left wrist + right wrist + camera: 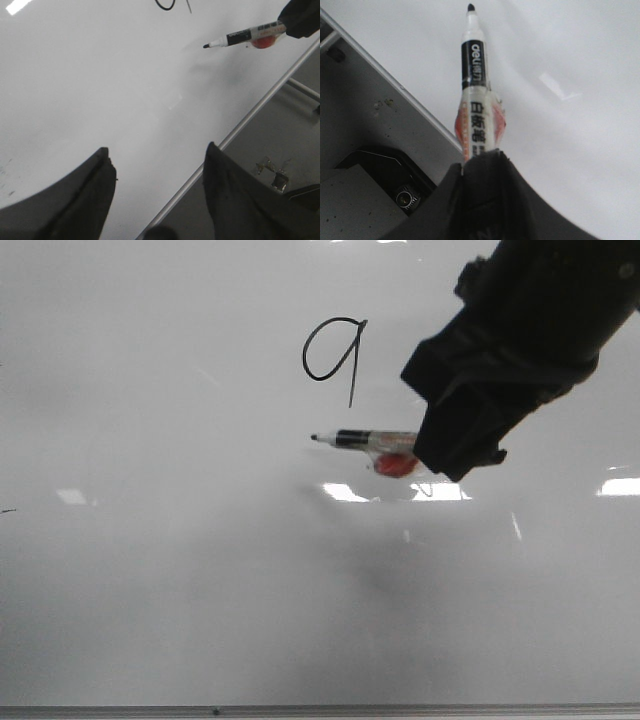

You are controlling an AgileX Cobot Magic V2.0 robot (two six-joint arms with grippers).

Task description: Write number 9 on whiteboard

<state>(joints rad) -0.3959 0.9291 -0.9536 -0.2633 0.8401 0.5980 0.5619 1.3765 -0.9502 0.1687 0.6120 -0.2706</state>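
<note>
Risk at this stage lies mainly with the uncapped marker (365,439). We find the number 9 (334,352) complete on the whiteboard (150,570), toward its far edge, loop closed and tail straight. The right gripper (479,159) is clamped on the marker's barrel, the tip pointing toward the left edge and seemingly lifted off the surface, just near-side of the tail. We judge that any dip while withdrawing would leave a stray stroke beside or across the digit; a sweep toward the far edge could smear wet ink. The left gripper (157,172) hangs over the board near its metal edge strip (240,125), fingers spread wide, holding nothing, well apart from the writing.
</note>
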